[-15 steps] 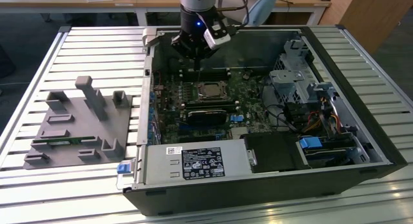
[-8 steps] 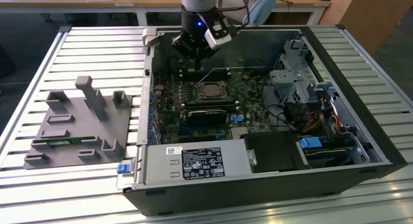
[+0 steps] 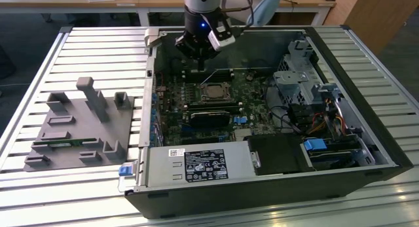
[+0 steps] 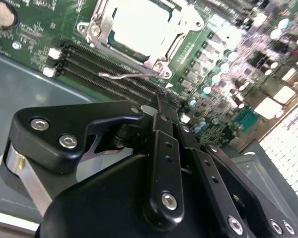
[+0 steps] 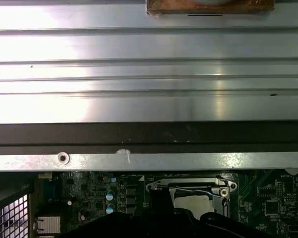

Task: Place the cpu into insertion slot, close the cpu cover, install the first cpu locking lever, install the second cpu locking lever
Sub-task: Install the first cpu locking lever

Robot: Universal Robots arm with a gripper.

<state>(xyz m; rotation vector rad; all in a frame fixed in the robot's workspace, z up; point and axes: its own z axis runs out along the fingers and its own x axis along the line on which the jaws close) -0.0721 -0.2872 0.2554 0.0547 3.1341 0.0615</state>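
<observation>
The cpu [image 4: 139, 22] lies in the insertion slot [image 3: 213, 93] on the green motherboard, its pale metal top showing through the window of the cpu cover [image 4: 102, 20]. The cover lies flat over it. A thin wire locking lever [image 4: 123, 75] runs along the socket's edge, its hooked end free above the memory slots. In the first wrist view the lever [image 5: 201, 190] crosses the cover [image 5: 191, 184]. My gripper [image 3: 199, 66] hangs just behind the socket in the exterior view. Its black fingers [image 4: 165, 144] meet at the tip, and the gripper [image 4: 160, 101] holds nothing.
The open computer case [image 3: 366, 153] lies on a slatted metal table. Inside are long black memory slots [image 4: 97, 69], a drive cage [image 3: 295, 82], cables and a power supply [image 3: 196, 165]. A grey fixture block [image 3: 82, 126] sits at the exterior view's left.
</observation>
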